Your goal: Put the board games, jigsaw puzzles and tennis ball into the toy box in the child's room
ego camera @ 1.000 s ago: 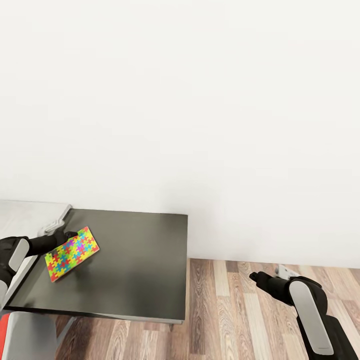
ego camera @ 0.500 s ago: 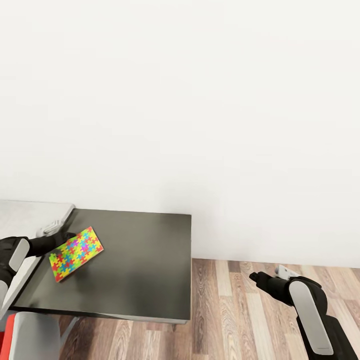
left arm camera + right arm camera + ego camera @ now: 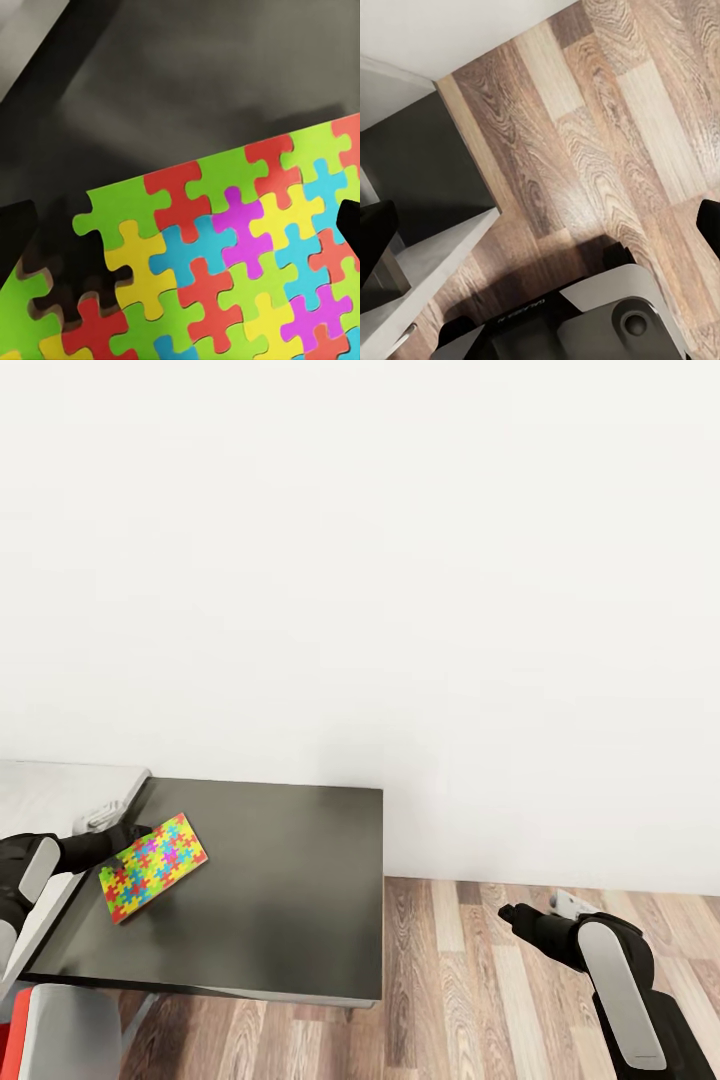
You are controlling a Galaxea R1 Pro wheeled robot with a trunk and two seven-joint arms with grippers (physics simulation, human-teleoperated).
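Note:
A jigsaw puzzle with a multicoloured piece pattern lies at an angle on the dark side desk. My left gripper is open over its far-left edge. In the left wrist view the jigsaw puzzle spreads across between the two dark fingertips, with the dark desk behind it. A strip of the light-grey table shows at the far left. My right gripper hovers open over the wood floor, holding nothing. The toy box, board games, tennis ball and bed are out of view.
A plain white wall rises behind the desk. The dark desk's right edge ends at the wood-plank floor. In the right wrist view I see floor planks, the dark desk, a light-grey edge and my own base.
The whole picture slid slightly right a second ago, so the camera moved. Both arms and the puzzle keep the same pose.

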